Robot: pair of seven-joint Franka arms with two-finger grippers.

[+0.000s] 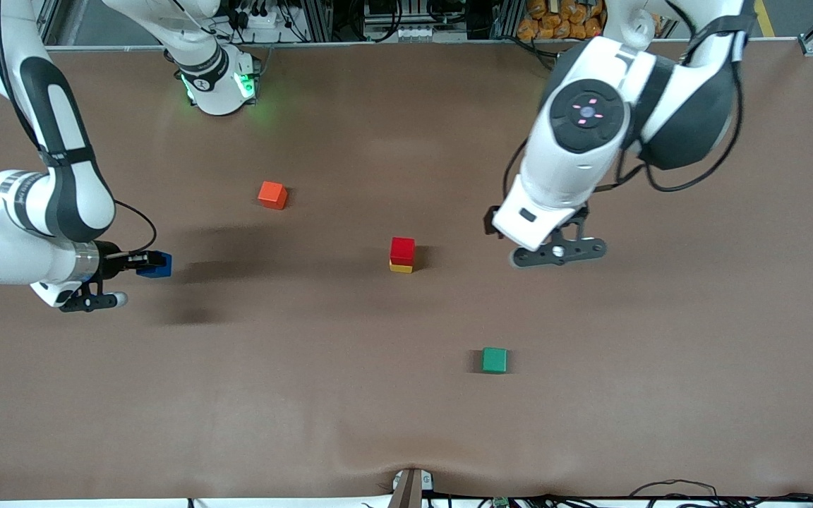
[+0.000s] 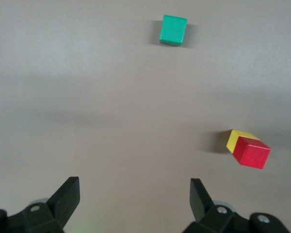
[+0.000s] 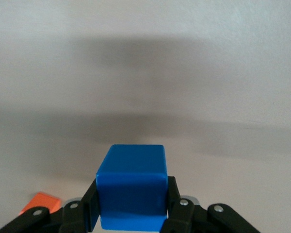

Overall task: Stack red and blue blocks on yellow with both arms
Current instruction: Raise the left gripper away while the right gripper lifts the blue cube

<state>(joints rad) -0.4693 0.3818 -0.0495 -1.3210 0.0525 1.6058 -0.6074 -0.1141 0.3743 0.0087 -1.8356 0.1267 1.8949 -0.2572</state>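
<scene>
Counter [image 1: 406, 423]: brown, matt, smooth covering like a mat or cloth, faint ripple at its edge nearest the front camera.

Red block [image 1: 402, 250], yellow block [image 1: 400, 268], green block [image 1: 495, 360], orange block [image 1: 272, 195]: plain matt faces, no gloss, smooth, sharp edges.

Blue block [image 3: 131, 187]: smooth with a soft sheen on top, edges slightly rounded.

Arm shells [image 1: 576, 169]: glossy white plastic with dark matt joint covers.

Left tool [image 2: 135, 199] and right tool [image 3: 131, 213]: black matt fingers, hard plastic or metal, cannot tell which; small bright metal pins at the finger joints.
</scene>
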